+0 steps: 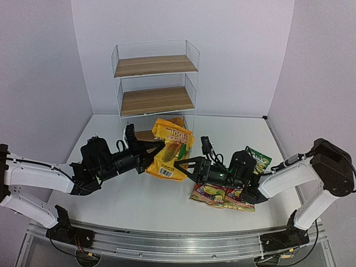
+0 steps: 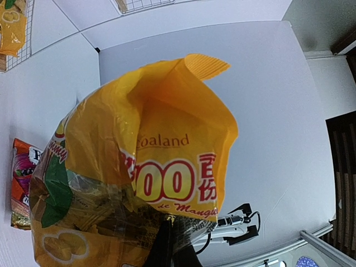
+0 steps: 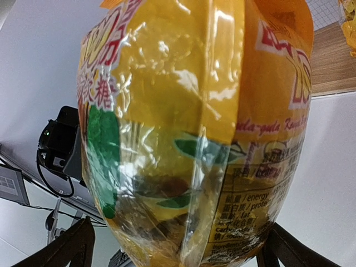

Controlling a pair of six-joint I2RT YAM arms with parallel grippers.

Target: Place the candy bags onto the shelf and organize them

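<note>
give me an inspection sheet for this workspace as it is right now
surface: white table, no spills seen
job's things: yellow bag held up before the shelf; another yellow bag on its bottom board; two red bags and a green bag lie on the table
clutter: nothing seen
pincers: left pincer shut on the yellow bag; right pincer open, straddling it
cables: black lead along the left arm
surroundings: white walls, metal rail at near edge

White table (image 1: 139, 194): wire shelf (image 1: 156, 78) at far edge; two red bags (image 1: 222, 196), green bag (image 1: 258, 158) flat at right.
</note>
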